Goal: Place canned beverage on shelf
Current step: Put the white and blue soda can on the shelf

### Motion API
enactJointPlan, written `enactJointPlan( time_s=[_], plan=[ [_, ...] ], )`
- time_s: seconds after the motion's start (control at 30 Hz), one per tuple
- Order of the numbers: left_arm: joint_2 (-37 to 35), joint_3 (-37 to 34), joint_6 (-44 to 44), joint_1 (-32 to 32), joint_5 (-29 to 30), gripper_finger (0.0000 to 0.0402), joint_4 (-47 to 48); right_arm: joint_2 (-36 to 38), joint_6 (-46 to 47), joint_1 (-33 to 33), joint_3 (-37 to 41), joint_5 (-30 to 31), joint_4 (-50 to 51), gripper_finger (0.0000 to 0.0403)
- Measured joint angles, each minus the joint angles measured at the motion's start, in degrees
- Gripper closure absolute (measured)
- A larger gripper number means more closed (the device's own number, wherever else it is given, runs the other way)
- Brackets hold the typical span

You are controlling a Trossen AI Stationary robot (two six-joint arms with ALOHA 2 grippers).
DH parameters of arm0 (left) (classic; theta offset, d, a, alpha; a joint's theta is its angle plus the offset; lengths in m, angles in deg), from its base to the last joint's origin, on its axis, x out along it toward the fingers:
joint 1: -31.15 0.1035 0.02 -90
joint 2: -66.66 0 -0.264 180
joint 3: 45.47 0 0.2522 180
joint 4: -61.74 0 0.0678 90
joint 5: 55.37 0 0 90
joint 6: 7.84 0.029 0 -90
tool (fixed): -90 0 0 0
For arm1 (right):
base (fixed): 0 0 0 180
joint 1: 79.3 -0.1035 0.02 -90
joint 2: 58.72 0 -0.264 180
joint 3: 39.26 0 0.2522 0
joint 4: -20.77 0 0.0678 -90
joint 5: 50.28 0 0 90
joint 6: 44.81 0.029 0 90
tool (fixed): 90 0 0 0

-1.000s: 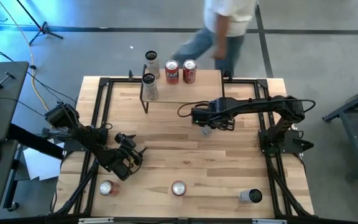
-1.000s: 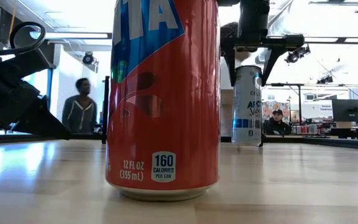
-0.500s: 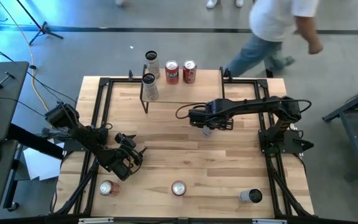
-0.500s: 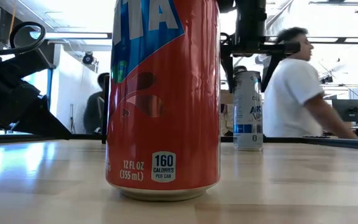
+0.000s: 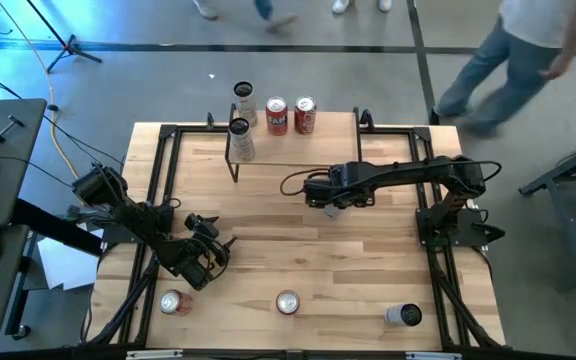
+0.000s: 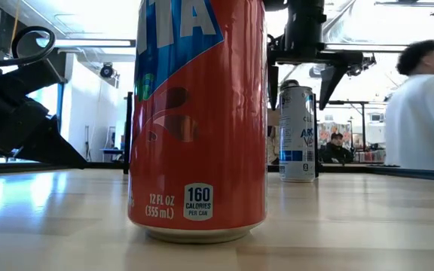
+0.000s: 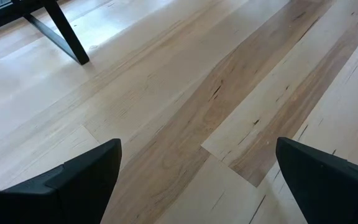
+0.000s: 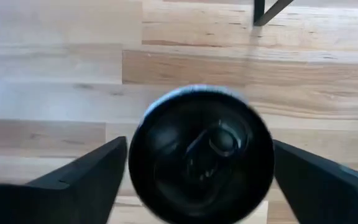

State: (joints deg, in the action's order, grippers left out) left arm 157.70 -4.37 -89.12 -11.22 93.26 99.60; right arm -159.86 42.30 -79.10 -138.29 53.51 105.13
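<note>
A silver and blue canned beverage [image 6: 298, 132] stands upright on the tabletop, just in front of the shelf [image 5: 318, 148]. My right gripper [image 6: 301, 75] hangs over it, open. Its fingers stand on either side of the can's top [image 8: 201, 152] with gaps and touch nothing. The shelf, a light board on black legs at the far side, carries two silver cans [image 5: 240, 138] and two red cans [image 5: 291, 116]. My left gripper [image 5: 223, 245] waits open over bare wood at the near left.
A red can [image 5: 287, 302] stands at the near edge, right before the low camera [image 6: 198, 113]. Another red can [image 5: 175, 302] is at the near left and a silver can [image 5: 403, 316] at the near right. People walk beyond the far edge.
My right gripper has come down a little with the silver can and set its base on the table. Its fingers have then opened and let go. The can stays upright where it was set.
</note>
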Motion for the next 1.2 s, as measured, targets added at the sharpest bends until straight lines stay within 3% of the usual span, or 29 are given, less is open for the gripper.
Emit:
enactJointPlan(
  time_s=[0.3, 0.8, 1.07, 1.2],
  plan=[
    [0.00, 0.00, -0.02, 0.02, 0.02, 0.0002, 0.00, 0.50, 4.18, -6.84, 0.02, 4.91, 1.24, 0.0005],
    [0.00, 0.00, -0.09, 0.02, 0.00, 0.0002, -0.31, -2.40, 17.07, -24.52, 0.43, 32.48, 6.47, 0.0003],
    [0.00, 0.00, -0.07, 0.00, 0.00, 0.0002, -0.48, -3.27, 21.96, -27.57, 9.44, 40.29, 2.98, 0.0003],
    [0.00, 0.00, -0.07, 0.02, 0.00, 0.0002, -0.46, -3.30, 22.45, -29.39, 15.49, 47.73, -2.12, 0.0003]
  ],
)
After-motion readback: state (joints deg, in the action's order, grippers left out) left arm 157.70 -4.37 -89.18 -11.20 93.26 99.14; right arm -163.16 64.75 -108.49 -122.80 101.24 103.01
